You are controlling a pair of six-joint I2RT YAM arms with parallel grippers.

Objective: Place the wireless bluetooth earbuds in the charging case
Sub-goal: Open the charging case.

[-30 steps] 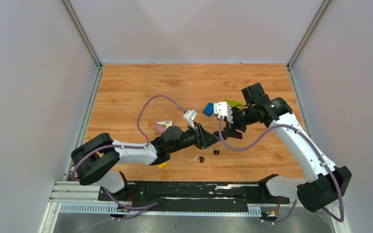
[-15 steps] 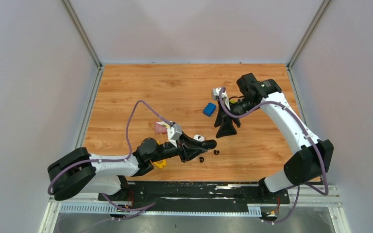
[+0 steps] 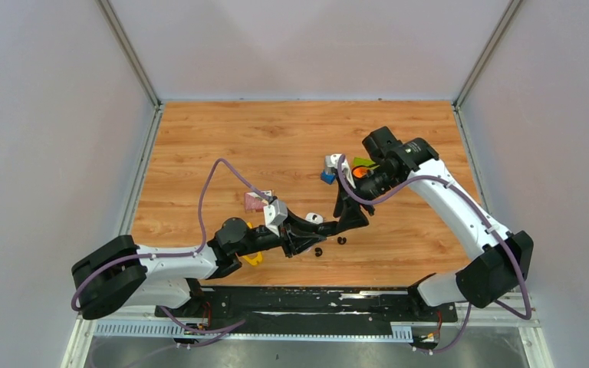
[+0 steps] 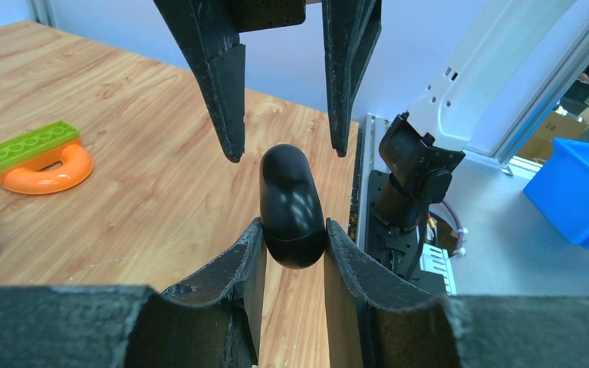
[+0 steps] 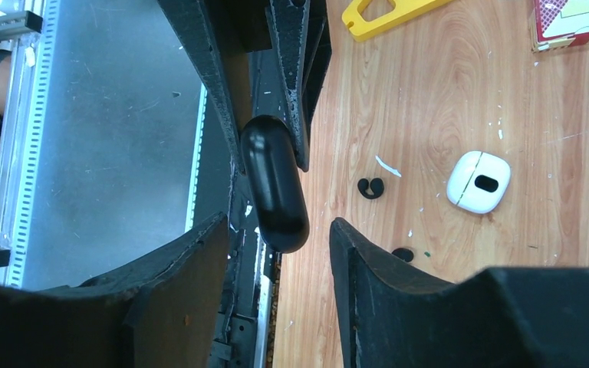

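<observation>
While the left tool (image 4: 291, 234) pinches the shut black case (image 4: 291, 195), the right tool (image 5: 276, 224) straddles its end, spread. Two black buds (image 5: 370, 188) lie near it on the tabletop (image 5: 445, 92), uninserted.

Readable text: I found none in any of the three views.
Black charging case (image 4: 291, 201): I saw only glare on the glossy shell at the centre of the left wrist view, with no brand or letters.
White charging case (image 5: 468, 188): right of centre in the right wrist view, it carried one dark oval mark. I could make out no letter or number on it.
Red-edged box (image 5: 575, 19): it was cut off at the upper right corner of the right wrist view. Its yellowish face was too cropped and too blurred for me to read any print.
</observation>
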